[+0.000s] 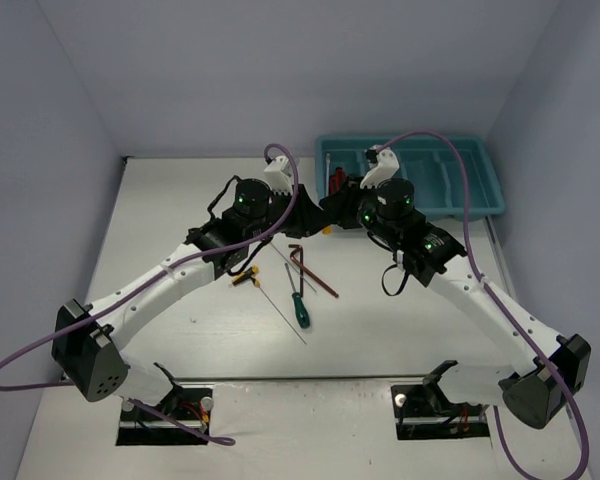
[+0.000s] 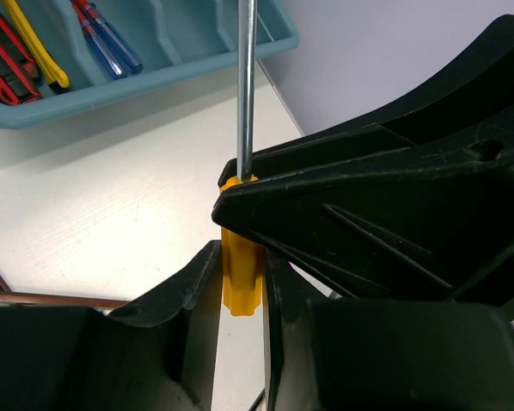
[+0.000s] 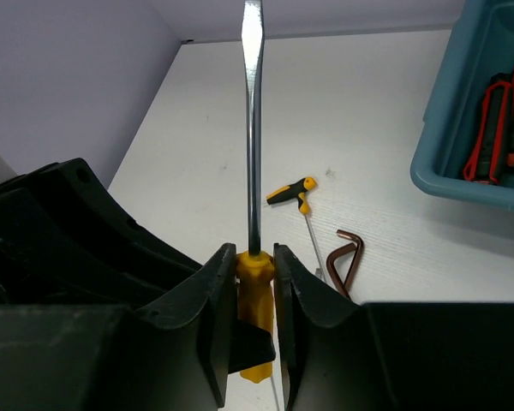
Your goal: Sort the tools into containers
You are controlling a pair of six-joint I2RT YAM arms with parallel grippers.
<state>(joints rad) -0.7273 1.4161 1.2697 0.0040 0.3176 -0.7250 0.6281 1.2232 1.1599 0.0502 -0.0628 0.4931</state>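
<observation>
The white desk (image 1: pixel 180 200) carries a teal tray (image 1: pixel 480 180) at its far right, with red pliers (image 2: pixel 4 64) and blue screwdrivers (image 2: pixel 111 43) lying in its left-hand compartments. Just near of the tray's left corner the two arms meet above the desk. The left gripper (image 2: pixel 240 265) and the right gripper (image 3: pixel 255 265) both have their jaws closed on the handle of one yellow screwdriver (image 3: pixel 253 171). On the desk near it lie several smaller tools, among them a green screwdriver (image 1: pixel 300 308), two brown hex keys (image 3: pixel 344 257) and a yellow-black T-handle (image 3: pixel 293 190).
</observation>
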